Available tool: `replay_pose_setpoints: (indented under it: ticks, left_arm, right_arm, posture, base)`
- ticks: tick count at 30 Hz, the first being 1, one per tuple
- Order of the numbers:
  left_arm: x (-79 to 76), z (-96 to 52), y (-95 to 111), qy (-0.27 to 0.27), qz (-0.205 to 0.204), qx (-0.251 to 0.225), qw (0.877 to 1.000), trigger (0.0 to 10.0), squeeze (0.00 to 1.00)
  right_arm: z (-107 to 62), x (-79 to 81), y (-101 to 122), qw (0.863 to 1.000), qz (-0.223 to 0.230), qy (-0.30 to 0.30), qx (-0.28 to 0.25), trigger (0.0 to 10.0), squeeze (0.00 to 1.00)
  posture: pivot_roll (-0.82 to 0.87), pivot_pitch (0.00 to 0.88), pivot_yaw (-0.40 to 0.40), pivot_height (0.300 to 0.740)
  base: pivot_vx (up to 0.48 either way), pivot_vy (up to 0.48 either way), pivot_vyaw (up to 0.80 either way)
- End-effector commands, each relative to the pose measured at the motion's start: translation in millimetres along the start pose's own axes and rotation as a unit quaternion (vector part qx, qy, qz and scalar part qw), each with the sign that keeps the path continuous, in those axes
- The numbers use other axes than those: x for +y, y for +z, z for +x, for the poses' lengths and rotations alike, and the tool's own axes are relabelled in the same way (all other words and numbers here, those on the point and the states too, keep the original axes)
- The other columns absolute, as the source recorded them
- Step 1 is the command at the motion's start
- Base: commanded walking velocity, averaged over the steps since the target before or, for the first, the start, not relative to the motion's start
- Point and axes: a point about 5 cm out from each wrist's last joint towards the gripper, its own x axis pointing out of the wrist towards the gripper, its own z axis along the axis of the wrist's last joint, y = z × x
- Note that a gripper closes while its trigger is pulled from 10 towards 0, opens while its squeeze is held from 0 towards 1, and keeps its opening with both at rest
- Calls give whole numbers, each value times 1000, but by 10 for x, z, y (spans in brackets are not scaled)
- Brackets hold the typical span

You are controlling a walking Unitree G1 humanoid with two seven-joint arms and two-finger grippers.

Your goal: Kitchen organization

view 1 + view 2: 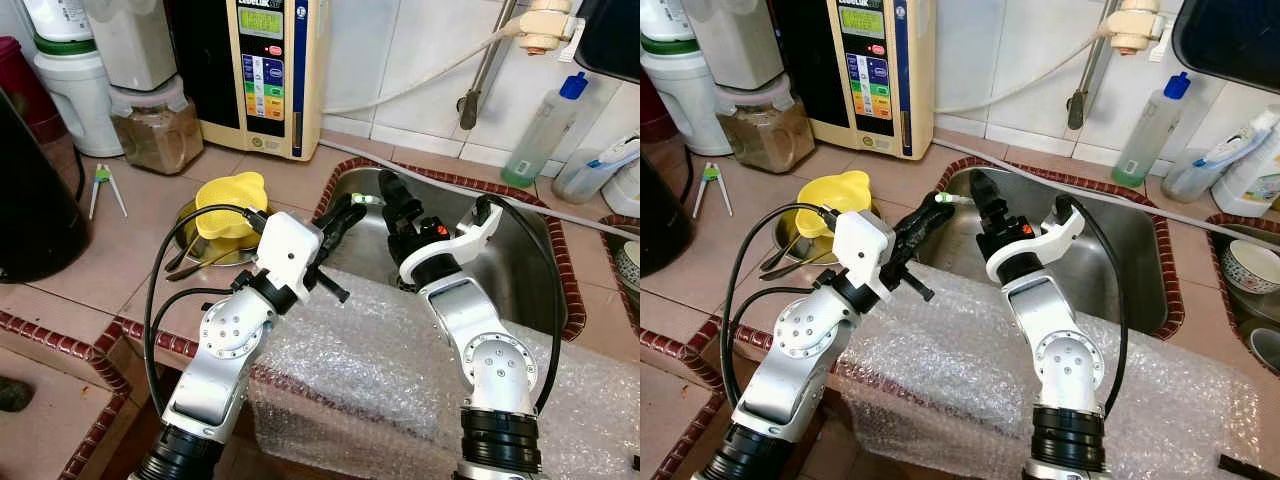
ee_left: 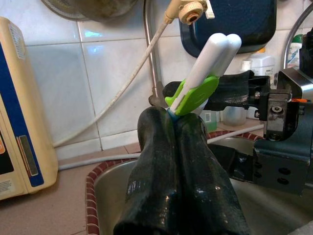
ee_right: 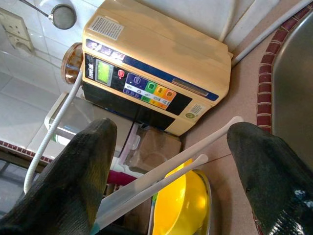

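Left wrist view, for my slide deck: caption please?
Left end effector shut on white-and-green tongs above the sink, right end effector close by.

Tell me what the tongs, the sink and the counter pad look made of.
Tongs: likely plastic; smooth, glossy white arms with a lime-green hinge piece, clamped in the left gripper.
Sink: probably stainless steel; grey, brushed, dull reflections.
Pad: clear bubble wrap; rows of small air cells, draped over the counter edge.
Right gripper is open around the tongs' arms.
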Motion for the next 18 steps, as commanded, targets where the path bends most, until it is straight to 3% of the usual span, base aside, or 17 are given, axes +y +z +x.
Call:
replay_pose_setpoints:
  ticks: [1,18]
  left_arm:
    - [-50,12,45,-10,-1,-12,1000,0,0]
    - [-50,12,45,-10,-1,-12,1000,0,0]
  right_arm:
    - [151,285,-167,998,49,50,3,8863,0]
    - [151,285,-167,998,49,50,3,8863,0]
  posture:
    - [15,53,-50,740]
    - [15,53,-50,740]
  base:
    - [0,0,0]
    - [0,0,0]
